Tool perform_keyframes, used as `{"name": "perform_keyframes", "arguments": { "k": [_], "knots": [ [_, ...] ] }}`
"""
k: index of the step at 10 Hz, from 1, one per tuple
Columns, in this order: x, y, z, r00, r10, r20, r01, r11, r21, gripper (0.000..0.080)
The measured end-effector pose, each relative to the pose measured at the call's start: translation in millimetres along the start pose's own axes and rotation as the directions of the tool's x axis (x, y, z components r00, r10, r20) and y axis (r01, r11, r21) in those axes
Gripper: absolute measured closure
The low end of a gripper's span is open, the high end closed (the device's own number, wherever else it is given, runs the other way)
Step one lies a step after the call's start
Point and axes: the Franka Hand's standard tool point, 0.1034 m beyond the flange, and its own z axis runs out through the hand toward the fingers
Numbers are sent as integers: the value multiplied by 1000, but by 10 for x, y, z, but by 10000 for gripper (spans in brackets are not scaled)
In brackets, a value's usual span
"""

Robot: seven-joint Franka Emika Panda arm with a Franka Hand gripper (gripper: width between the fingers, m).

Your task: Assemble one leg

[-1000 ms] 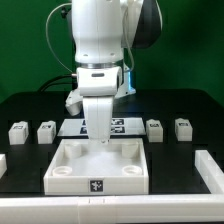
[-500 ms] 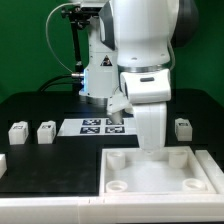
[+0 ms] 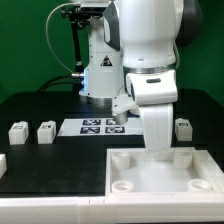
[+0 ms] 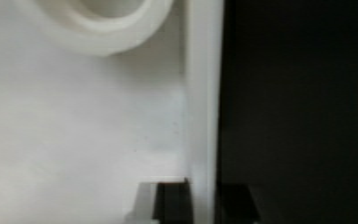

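On the panel wall, the fingers clamp.

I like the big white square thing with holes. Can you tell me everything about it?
The white panel looks like smooth plastic: square, raised rim, round sockets at its corners. It lies flat on the black table, at the exterior view's right, cut off by the picture's edge. The pincer seems to pinch its far rim.

Arm upright, wrist pointing straight down, gripper low and vertical. Wrist view: two dark fingertips close together with a narrow gap — grip unclear.
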Motion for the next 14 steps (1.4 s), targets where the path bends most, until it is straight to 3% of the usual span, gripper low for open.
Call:
{"name": "perform_keyframes", "arguments": {
  "k": [1,2,3,4,5,11,14],
  "knots": [
    [-3,-2,5,1000,1,0,-1,1000,1,657],
    [-5,-2,5,1000,1,0,-1,1000,1,479],
    [-6,-3,7,1000,2,0,-2,1000,1,479],
    [-7,-3,7,1000,2,0,-2,1000,1,293],
    [-8,-4,8,1000,2,0,-2,1000,2,179],
    [-9,-4,-1,1000,17,0,-17,1000,1,150],
    [60,-200,-366,976,217,15,-216,976,-30,150]
  ]
}}
